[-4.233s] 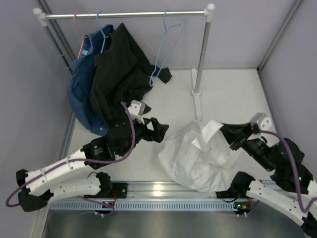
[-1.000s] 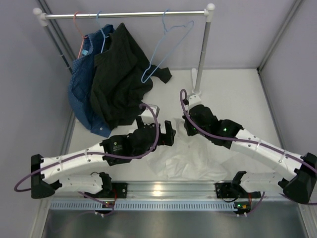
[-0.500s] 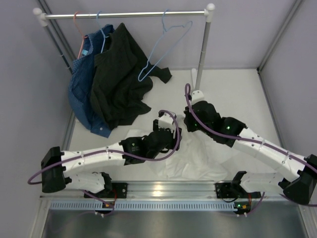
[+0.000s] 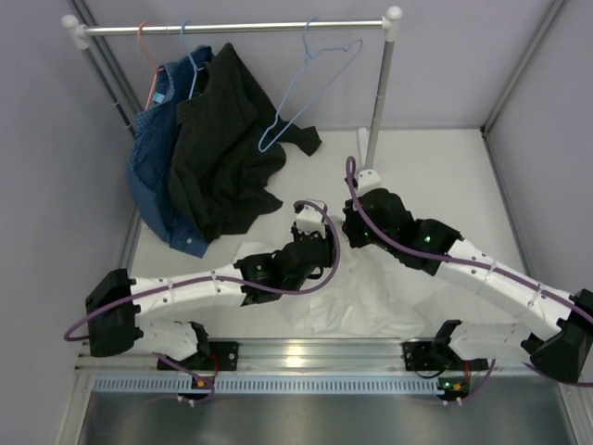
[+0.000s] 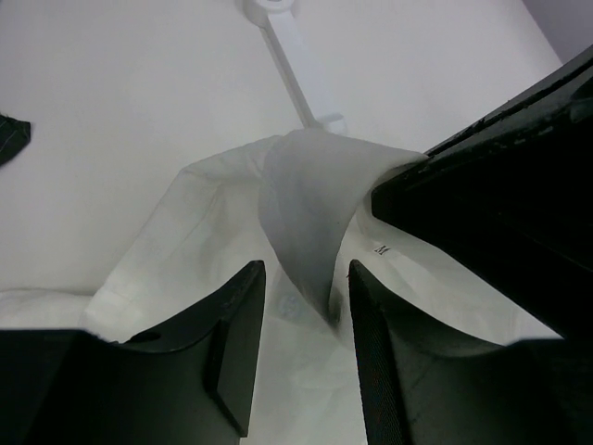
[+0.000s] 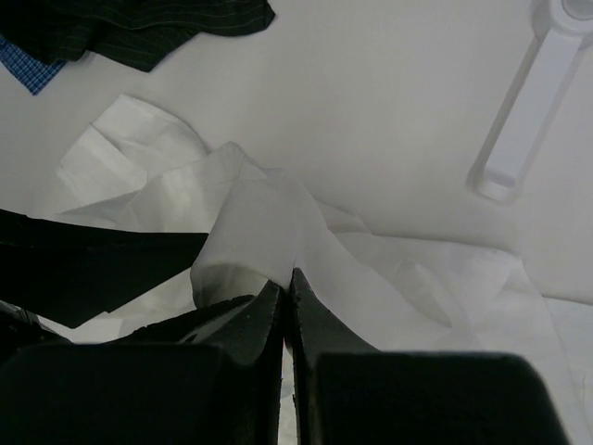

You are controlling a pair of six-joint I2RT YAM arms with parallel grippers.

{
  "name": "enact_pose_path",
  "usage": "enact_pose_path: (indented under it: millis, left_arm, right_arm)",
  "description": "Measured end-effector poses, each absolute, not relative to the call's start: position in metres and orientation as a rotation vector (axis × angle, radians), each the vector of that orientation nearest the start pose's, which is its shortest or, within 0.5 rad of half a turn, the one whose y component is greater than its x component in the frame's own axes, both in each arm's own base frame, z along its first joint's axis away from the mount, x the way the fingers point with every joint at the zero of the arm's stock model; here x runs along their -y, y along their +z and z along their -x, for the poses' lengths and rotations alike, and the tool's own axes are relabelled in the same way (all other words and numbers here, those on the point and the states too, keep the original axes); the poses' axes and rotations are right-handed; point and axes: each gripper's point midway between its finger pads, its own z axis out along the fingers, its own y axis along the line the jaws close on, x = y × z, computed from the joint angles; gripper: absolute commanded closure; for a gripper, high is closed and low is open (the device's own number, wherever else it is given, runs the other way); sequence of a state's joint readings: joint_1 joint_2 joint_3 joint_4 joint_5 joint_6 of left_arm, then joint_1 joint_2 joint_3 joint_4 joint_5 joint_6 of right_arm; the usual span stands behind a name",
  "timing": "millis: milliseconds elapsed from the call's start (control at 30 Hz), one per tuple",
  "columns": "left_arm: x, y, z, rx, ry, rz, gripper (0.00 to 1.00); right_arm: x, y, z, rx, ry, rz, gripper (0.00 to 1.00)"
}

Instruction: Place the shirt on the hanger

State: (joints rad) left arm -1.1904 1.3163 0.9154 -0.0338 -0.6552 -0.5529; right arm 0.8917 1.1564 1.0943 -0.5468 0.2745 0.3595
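Two arms meet over the middle of the table (image 4: 445,176) in the overhead view. The left arm stretches in from the near left, and its left gripper (image 4: 326,252) sits just beside the right gripper (image 4: 350,232), whose arm bends in from the near right. Under them the shirt (image 4: 371,298) lies spread on the table. The hanger (image 4: 298,100) hangs tilted on the rail (image 4: 232,28), beside a black garment (image 4: 222,139). Half a second ago the left gripper sat slightly lower and further from the right one.

Left wrist view: the left gripper (image 5: 301,357) has its fingers parted around a raised fold of shirt (image 5: 306,199), not squeezing it.

Right wrist view: the right gripper (image 6: 285,301) is pinched tight on that fold of shirt (image 6: 255,218).
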Motion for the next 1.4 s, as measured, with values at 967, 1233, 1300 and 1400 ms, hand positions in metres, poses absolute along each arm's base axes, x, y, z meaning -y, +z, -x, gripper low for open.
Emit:
enact_pose_path:
  millis: [967,1233,1300,1400]
  left_arm:
    - [0.288,0.196,-0.213,-2.085,-0.576,-0.236,1.0]
    - [0.253,0.214,-0.179,-2.144,-0.67,-0.262,1.0]
    - [0.247,0.215,-0.176,-2.147,-0.669,-0.262,1.0]
    - [0.239,0.211,-0.171,-2.156,-0.656,-0.264,1.0]
  right_arm:
    - [-0.234,0.245,-0.233,-2.085,0.586,0.395,0.08]
    - [-0.269,0.31,-0.258,-1.987,0.718,0.295,0.01]
    - [-0.279,0.325,-0.277,-1.965,0.714,0.222,0.0]
    - [-0.29,0.338,-0.308,-1.944,0.663,0.111,0.0]
